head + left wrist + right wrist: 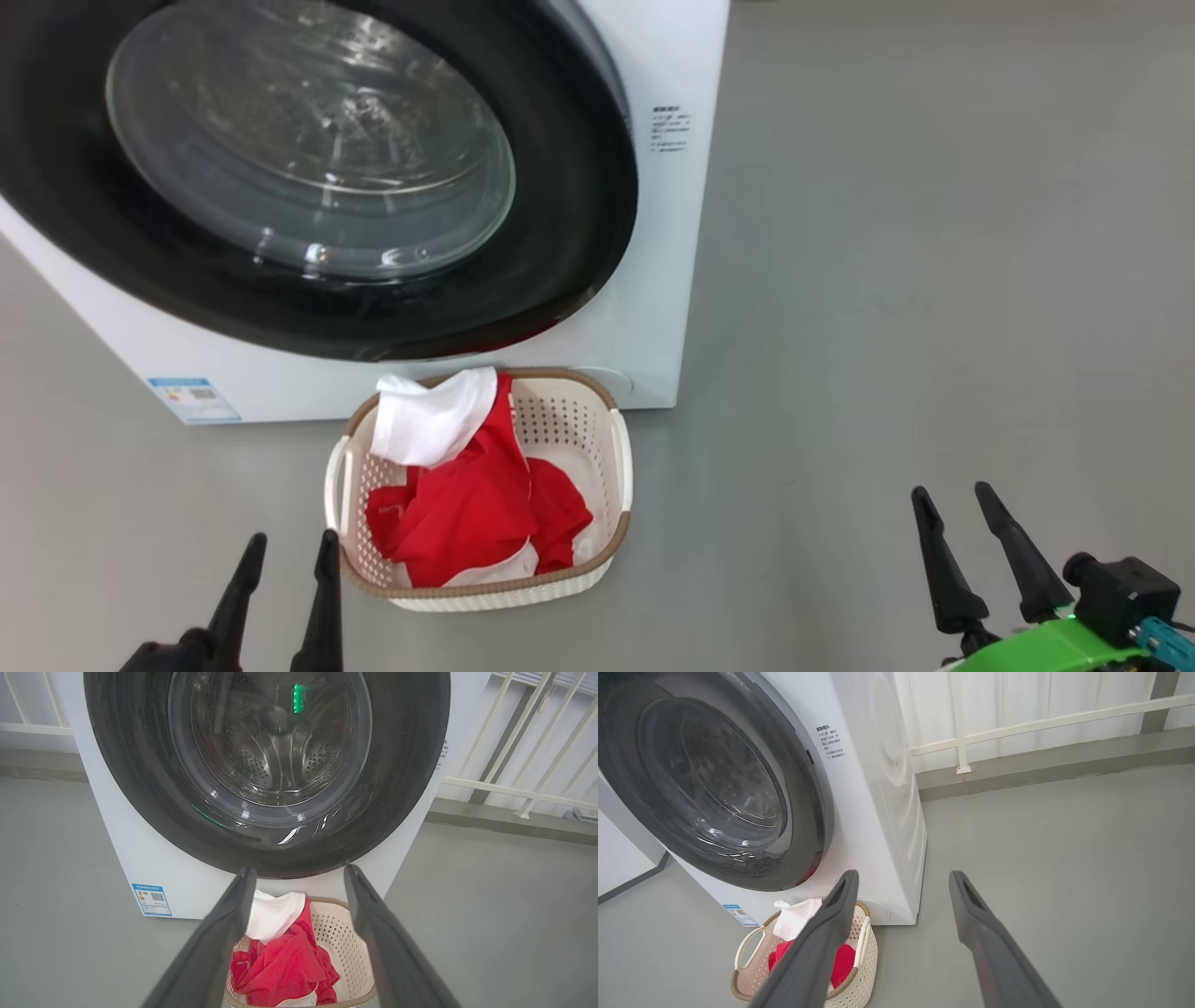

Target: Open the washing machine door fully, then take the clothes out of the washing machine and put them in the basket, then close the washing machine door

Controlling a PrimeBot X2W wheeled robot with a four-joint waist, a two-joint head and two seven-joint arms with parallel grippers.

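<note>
The washing machine [653,280] [140,868] [882,812] stands on the grey floor with its door [308,168] [266,774] [714,784] shut flat against the front. Through the glass the steel drum looks bare. The cream basket [621,467] [345,952] [864,952] sits on the floor just before the machine. In it lie the red and white clothes [476,504] [285,961] [798,917]. My left gripper [289,546] [299,872] is open, near the basket's left front corner, holding nothing. My right gripper [952,495] [903,877] is open and empty, well to the basket's right.
A white railing [1017,723] [514,788] runs along the wall behind and to the right of the machine. Grey floor stretches wide to the right of the basket. A blue label [194,399] is stuck on the machine's lower left front.
</note>
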